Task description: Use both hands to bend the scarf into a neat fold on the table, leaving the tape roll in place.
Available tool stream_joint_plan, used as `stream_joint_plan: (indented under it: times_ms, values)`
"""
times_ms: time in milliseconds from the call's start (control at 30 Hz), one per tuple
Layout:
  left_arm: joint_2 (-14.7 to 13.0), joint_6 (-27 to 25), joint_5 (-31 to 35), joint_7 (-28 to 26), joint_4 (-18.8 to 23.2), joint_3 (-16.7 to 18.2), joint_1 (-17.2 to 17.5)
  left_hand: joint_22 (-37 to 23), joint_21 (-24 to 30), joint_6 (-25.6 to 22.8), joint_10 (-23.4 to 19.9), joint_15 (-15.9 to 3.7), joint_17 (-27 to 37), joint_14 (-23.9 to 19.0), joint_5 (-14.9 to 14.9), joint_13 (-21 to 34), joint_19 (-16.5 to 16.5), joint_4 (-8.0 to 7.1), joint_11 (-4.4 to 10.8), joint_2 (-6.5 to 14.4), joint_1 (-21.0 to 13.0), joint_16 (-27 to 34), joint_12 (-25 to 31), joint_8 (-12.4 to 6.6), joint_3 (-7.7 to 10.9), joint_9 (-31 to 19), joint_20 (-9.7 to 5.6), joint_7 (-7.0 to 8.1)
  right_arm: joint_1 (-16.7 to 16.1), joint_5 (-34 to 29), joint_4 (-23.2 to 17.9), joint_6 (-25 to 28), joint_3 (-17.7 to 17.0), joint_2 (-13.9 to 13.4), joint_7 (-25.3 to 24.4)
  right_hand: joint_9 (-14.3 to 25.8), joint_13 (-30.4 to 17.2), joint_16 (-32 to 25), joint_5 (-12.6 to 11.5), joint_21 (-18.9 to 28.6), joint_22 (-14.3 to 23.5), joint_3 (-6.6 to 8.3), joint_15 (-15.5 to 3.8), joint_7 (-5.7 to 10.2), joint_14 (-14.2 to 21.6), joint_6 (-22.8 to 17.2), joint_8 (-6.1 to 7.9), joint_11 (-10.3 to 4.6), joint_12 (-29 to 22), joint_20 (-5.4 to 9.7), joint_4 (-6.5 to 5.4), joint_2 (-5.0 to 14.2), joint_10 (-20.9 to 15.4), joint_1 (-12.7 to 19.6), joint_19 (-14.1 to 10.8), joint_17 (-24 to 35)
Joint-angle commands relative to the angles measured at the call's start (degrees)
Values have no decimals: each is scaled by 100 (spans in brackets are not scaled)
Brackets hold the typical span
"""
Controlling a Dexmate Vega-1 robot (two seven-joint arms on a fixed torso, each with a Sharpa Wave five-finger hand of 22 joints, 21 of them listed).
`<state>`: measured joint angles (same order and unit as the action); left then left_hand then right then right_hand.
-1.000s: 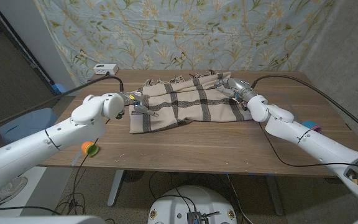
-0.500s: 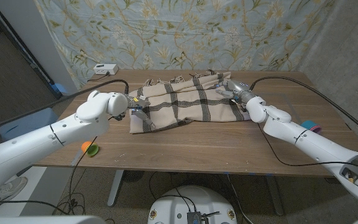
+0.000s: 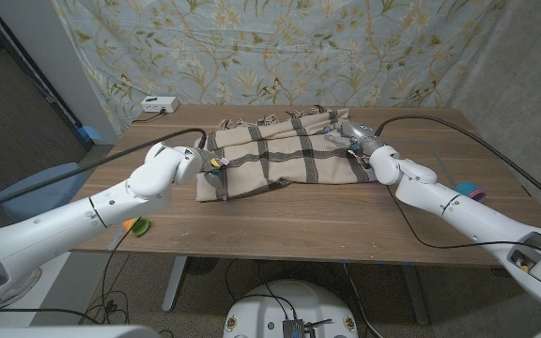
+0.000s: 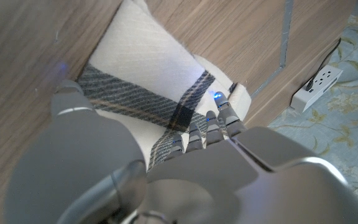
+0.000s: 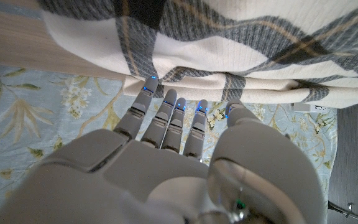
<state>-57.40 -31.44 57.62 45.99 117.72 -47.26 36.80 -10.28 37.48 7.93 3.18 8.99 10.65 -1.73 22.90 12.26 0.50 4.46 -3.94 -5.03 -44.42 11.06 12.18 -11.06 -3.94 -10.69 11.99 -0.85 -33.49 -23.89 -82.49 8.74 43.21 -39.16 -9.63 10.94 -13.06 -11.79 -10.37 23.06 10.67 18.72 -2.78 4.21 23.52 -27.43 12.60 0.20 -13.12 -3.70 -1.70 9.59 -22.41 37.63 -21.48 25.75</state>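
Head view: left hand [image 3: 209, 161] is open at scarf [image 3: 280, 155] edge; right hand [image 3: 350, 134] is part open over its right end.

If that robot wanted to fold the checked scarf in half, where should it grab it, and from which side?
Probably by the two short ends. The scarf lies spread lengthwise across the table, so the left robot hand suits the near-left corner, coming from the left, and the right robot hand the right end, where the loose edge bunches and gives something to pinch.
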Motion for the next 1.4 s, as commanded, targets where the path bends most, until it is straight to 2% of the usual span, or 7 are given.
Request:
stream_joint_plan:
  times_ms: [33, 200, 533, 800, 933, 1067, 1400]
  values:
    - [370, 465, 1390, 252, -376, -16, 278, -18, -41, 61, 25, -12, 0, -43, 25, -5, -82, 38, -2, 47, -131, 41, 21, 7, 26, -4, -1, 33, 117, 48, 230, -110, 80, 112, -35, 9, 8, 5, -41, -32, 11, 58, -167, -5, -19, 20, -37, 12, 14, 24, 10, -12, 13, -45, 24, -6]
    - [496, 549, 1674, -42, -533, 103, 472, -25, -41, 41, -88, -257, -12, -404, 71, -31, -506, 278, 82, 980, -1056, 113, 71, -20, 614, 0, -154, -38, 169, 53, 290, -142, 108, 133, -21, 9, 10, 7, -42, -35, 10, 67, -177, -4, -21, 25, -45, 8, 23, 23, 12, -16, 25, -53, 24, -19]
    - [707, 712, 1475, -803, -946, 352, 660, -55, 78, -314, -566, -642, -21, -1004, -302, -46, -998, 511, 254, 1602, -2055, 180, 206, -99, 1324, -2, -289, 10, 378, 127, 378, 244, 238, 204, 565, 13, 21, 90, -21, -140, 2, 33, -117, 94, -365, 308, -173, -10, 156, 1, -18, -82, 309, -224, 209, -85]
    - [715, 900, 1619, -1836, -1194, 346, 698, -311, 906, -1748, -2108, -1669, 55, -2371, -946, -54, -1381, 298, 954, 1715, -3385, 409, 552, -298, 3422, -24, -797, 324, 849, 140, 776, 712, 626, 359, 1492, 25, 70, 141, -28, -535, -18, -236, 153, 148, -1489, 1291, -249, 52, 282, -102, -290, -149, 1359, -988, 828, -310]
    - [627, 1069, 1760, -2722, -1355, 336, 725, -529, 1806, -3100, -3230, -2204, 72, -3468, -1153, -54, -1598, 261, 1458, 1656, -3640, 612, 813, -562, 4041, -51, -1266, 670, 1009, 69, 1001, 799, 805, 433, 1642, 28, 77, 134, -36, -582, -20, -294, 222, 117, -1581, 1331, -226, 115, 263, -113, -351, -171, 1409, -1125, 886, -340]
    - [539, 1201, 1923, -3592, -1509, 351, 714, -559, 2614, -4476, -4252, -2236, 122, -4434, -1277, -20, -1782, 231, 1457, 1571, -3506, 837, 1020, -835, 4087, -91, -1567, 797, 1104, 58, 1161, 828, 911, 475, 1715, 28, 79, 124, -47, -601, -21, -295, 194, 125, -1607, 1332, -215, 76, 255, -94, -382, -136, 1426, -1173, 908, -350]
    - [384, 1598, 2456, -4705, -1742, 303, 396, -243, 3105, -5582, -4979, -2238, 354, -5234, -1288, 160, -1698, 392, 1529, 1548, -3314, 1131, 1120, -974, 4060, -130, -1766, 904, 1159, 131, 1277, 714, 990, 442, 1722, 26, 87, 68, -74, -604, -23, -298, 146, 67, -1549, 1206, -147, 75, 170, -67, -445, -86, 1269, -1284, 834, -396]
